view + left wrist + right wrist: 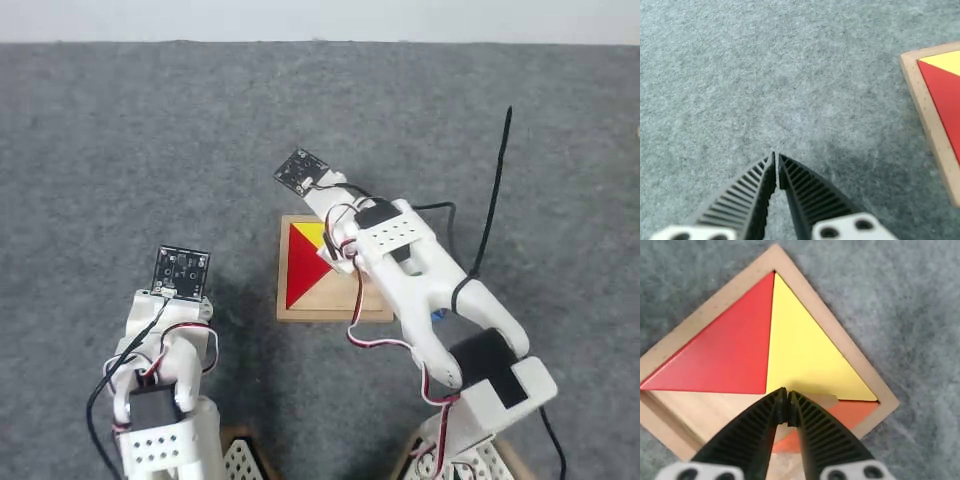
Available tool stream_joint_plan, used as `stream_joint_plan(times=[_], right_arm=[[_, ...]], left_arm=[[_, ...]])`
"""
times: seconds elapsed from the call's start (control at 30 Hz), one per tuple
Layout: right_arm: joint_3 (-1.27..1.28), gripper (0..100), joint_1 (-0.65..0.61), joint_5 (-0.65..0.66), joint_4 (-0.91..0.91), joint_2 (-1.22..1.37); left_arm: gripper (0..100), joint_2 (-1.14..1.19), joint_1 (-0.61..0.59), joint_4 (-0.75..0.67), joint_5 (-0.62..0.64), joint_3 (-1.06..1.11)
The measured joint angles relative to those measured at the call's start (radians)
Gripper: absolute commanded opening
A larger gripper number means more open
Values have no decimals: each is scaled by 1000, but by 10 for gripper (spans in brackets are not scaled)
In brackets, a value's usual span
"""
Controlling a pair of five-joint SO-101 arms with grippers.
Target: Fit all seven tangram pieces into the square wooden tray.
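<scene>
Your right gripper (786, 392) hangs closed and empty over the tray (790, 270) mid-way across the tabletop (150, 120), red triangle (725, 355) and yellow triangle (800, 355) meeting at one corner, probably to save room, while your left gripper (776, 157), closed too, sits clear alongside.

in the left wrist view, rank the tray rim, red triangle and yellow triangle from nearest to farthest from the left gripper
1. tray rim: the wooden edge facing the left gripper, across bare carpet.
2. red triangle: just inside that rim.
3. yellow triangle: past the red triangle, by the tray's corner.
</scene>
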Motion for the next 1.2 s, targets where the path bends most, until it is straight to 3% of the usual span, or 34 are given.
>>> stream_joint_plan(times=[0.67, 0.93, 1.2], right_arm=[[29, 6, 0, -15, 3, -6], [87, 6, -71, -29, 43, -57], [89, 6, -31, -68, 51, -58]], left_arm=[[12, 0, 0, 0, 0, 0], [12, 0, 0, 0, 0, 0], [12, 0, 0, 0, 0, 0]])
